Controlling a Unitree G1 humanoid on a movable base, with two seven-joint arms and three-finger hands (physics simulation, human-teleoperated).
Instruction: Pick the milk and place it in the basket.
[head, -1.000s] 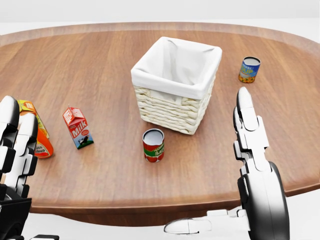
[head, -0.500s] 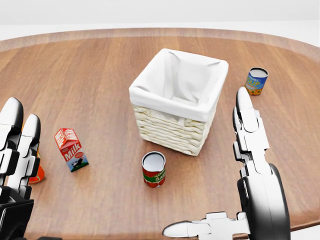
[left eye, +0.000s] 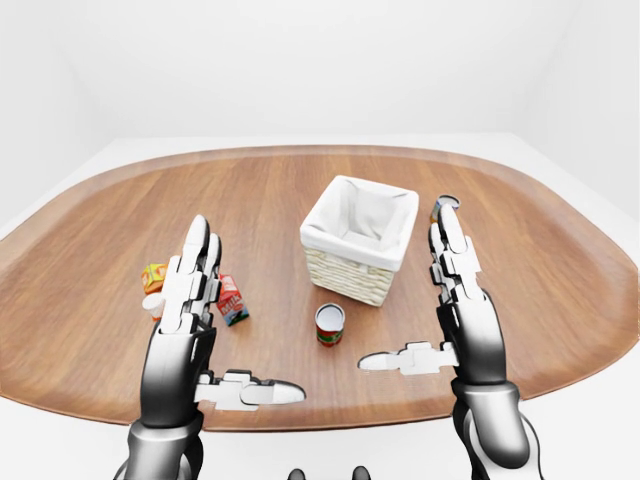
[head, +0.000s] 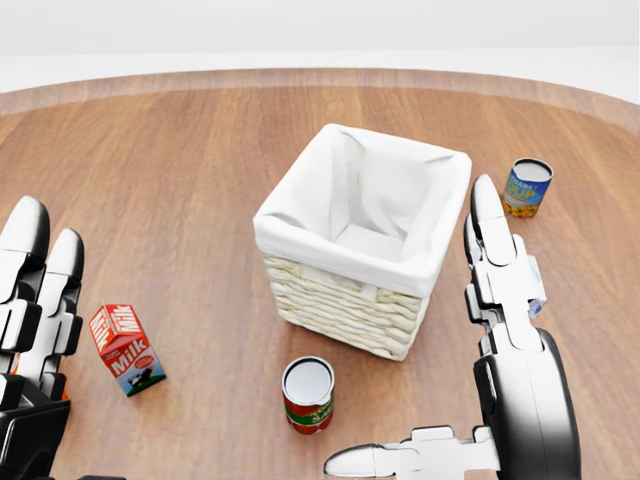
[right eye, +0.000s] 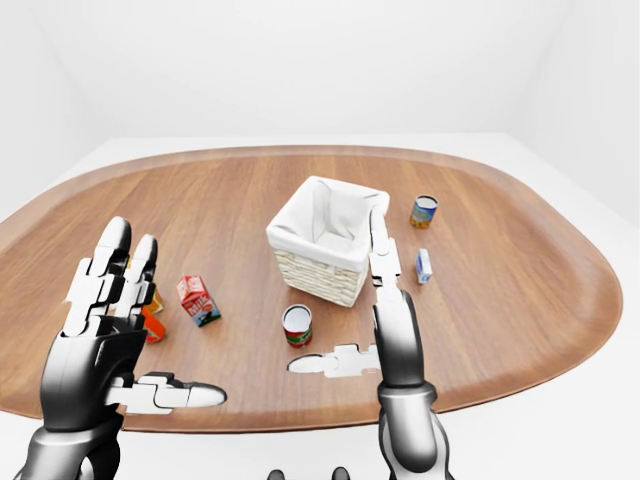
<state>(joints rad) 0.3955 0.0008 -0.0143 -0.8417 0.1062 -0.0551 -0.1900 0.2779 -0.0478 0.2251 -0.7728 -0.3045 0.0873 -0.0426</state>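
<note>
The milk (head: 127, 350), a small red and white carton, stands on the wooden table at the lower left of the head view, just right of my left hand's fingers (head: 40, 290). A wicker basket (head: 340, 305) with a white liner sits in the middle, and I see nothing inside it. My left hand (right eye: 172, 320) is open, raised above the table left of the milk, touching nothing. Right of the basket, my right hand (left eye: 406, 283) is open too, fingers straight up and thumb out to the left.
A red can (head: 307, 395) stands below the basket in the head view. A blue and yellow can (head: 526, 187) is at the right. A small blue box (right eye: 423, 265) lies behind my right hand. An orange carton (right eye: 150, 322) sits left of the milk.
The camera has moved closer to the table, so the whole picture slid downward and the basket looks bigger. Both hands hold the same pose in the view.
</note>
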